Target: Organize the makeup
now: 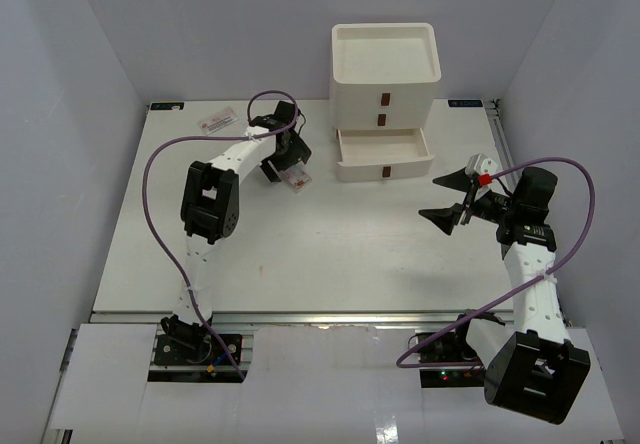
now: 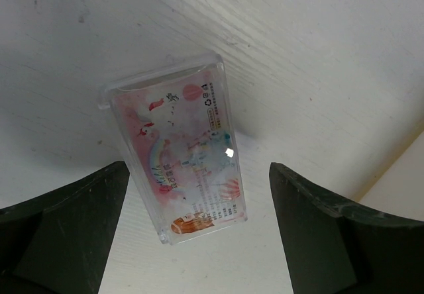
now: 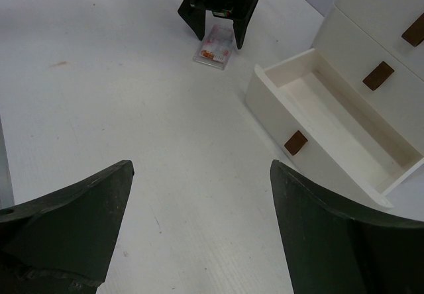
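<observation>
Two pink packets lie on the surface [image 1: 300, 254]: far packet [image 1: 217, 121] by the back edge, near packet [image 2: 179, 155] between the fingers of the released left hand [image 1: 287, 167], while the right hand [image 1: 430, 196] hangs released, empty, near one three-drawer box [image 1: 384, 94].

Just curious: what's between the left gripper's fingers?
A clear pink packet, flat on the table, untouched by the left gripper. The left wrist view shows it.

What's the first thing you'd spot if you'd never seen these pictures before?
Probably the flat clear packet with pink cartoon pictures, lying on the white table with the left arm's black fingers spread wide on either side of it. Next, the white three-drawer box with brown handles at the far edge, its bottom drawer pulled out and empty.
</observation>
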You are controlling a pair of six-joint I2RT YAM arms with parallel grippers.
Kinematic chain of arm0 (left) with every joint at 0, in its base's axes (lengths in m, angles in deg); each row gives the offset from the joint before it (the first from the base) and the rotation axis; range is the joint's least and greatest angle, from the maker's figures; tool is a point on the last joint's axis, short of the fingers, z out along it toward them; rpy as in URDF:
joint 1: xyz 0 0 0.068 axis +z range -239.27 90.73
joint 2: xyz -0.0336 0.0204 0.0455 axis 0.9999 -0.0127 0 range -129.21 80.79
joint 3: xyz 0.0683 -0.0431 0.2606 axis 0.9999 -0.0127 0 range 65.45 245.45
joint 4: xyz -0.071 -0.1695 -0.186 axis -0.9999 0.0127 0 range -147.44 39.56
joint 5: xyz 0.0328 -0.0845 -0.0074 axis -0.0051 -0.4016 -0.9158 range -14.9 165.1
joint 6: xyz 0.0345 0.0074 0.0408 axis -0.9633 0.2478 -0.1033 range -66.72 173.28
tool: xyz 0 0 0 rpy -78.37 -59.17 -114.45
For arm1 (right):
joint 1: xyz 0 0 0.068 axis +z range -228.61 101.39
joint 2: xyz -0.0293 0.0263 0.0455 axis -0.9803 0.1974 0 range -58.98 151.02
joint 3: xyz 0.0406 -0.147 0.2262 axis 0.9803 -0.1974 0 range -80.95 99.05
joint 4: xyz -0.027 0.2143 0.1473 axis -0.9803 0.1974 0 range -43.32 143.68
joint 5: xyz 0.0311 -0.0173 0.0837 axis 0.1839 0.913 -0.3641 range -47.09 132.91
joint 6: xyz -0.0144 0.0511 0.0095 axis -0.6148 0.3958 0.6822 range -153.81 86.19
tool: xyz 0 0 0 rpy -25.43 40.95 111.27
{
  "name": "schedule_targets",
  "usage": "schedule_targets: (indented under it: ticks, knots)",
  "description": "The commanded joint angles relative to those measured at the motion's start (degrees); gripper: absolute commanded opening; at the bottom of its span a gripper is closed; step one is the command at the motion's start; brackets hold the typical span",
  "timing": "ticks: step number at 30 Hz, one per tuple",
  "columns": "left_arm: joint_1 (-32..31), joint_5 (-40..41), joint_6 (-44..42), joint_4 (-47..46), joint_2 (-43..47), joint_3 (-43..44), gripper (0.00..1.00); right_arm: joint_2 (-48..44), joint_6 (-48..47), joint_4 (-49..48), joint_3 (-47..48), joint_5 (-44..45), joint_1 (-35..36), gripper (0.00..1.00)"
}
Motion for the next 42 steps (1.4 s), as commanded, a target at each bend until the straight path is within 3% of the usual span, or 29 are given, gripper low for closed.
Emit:
schedule_targets:
  ticks: [1, 14, 26, 33, 35, 42]
  knots:
    - [-0.1, 0.4, -0.9, 1.6, -1.5, 2.7, 0.98, -1.1, 0.5, -1.3, -0.4, -0.6, -0.4, 0.9]
    - [-0.2, 2.1, -5.1, 6.2, -8.9, 8.3, 0.97, -2.2, 0.7, -1.3, -0.2, -0.8, -0.6, 0.9]
    - [-0.2, 6.4, -10.9, 8.0, -10.2, 5.3, 0.78, -4.0, 0.9, -1.3, -0.2, -1.4, -0.6, 0.9]
    - [-0.2, 0.4, -16.6, 4.6, -9.5, 4.2, 0.45, -4.6, 0.8, -1.3, -0.4, -1.3, -0.8, 0.9]
    - [-0.2, -1.1, -18.3, 2.3, -8.2, 3.1, 0.31, -4.8, 0.7, -1.3, -0.5, -1.4, -0.8, 0.9]
    - [-0.2, -10.1, -29.4, -7.8, 2.0, -5.7, 0.09, -4.9, 0.5, -1.3, -0.6, -1.2, -0.9, 0.9]
